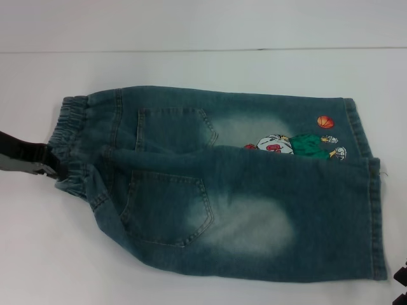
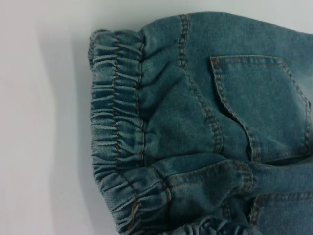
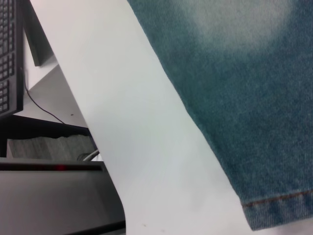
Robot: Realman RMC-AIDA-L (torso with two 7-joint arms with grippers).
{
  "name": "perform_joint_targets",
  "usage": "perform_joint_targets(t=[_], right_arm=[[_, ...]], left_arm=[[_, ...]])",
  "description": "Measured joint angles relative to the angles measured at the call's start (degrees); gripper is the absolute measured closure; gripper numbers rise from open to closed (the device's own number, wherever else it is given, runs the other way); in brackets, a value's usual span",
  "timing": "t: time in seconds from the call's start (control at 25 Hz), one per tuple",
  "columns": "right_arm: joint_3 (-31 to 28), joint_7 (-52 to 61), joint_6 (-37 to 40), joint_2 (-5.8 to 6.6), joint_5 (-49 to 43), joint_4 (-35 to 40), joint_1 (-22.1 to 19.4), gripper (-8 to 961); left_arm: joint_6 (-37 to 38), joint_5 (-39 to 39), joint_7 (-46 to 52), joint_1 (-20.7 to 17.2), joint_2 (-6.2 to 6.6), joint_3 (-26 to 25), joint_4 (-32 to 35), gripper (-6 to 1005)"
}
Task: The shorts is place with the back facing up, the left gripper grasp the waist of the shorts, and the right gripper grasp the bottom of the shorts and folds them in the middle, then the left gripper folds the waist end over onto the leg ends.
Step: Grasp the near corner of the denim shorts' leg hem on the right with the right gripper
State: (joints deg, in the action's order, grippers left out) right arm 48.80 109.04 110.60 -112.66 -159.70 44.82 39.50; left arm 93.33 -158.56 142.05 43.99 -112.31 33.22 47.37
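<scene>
Shorts (image 1: 222, 184) lie flat on the white table (image 1: 191, 63) — left gripper (image 1: 48, 166) at the waist (image 1: 70, 143), grasp unclear.

No words, brands or labels can be read. The cartoon player print (image 1: 289, 146) on the shorts (image 1: 254, 210) bears red marks on its white shirt, perhaps a number, too small to make out.
</scene>
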Motion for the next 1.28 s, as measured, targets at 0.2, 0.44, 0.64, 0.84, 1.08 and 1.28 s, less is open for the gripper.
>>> perform_joint_targets(t=[0.2,0.44,0.64,0.84,1.08,1.28], right_arm=[[0.07,0.51,-1.42,-0.19,-0.11,-0.31,0.32,275],[-0.09,0.70,-3.45,-0.97,0.19,-0.45,0.66,307],[-0.21,0.72,-5.16,-1.92,0.28,-1.09,1.24,334],[-0.64,0.12,-5.37,-2.09,1.93,-1.14,1.38,361],[-0.35,-0.13,-4.75,-1.63,4.24,-1.15,1.38,394],[-0.14,-0.82,-4.72,-1.77,3.95,-1.15,1.33,421]], left_arm=[[0.00,0.00,-0.07,0.05,-0.09,0.00,0.00,957],[0.01,0.00,-0.23,0.05,-0.14,0.00,0.00,957],[0.00,0.00,-0.27,0.04,-0.19,0.00,0.01,957],[-0.11,0.00,-0.29,-0.13,-0.19,0.00,0.01,956],[-0.16,0.00,-0.38,-0.22,-0.19,0.00,0.01,956],[-0.18,0.00,-0.38,-0.23,-0.19,0.00,0.01,956]])
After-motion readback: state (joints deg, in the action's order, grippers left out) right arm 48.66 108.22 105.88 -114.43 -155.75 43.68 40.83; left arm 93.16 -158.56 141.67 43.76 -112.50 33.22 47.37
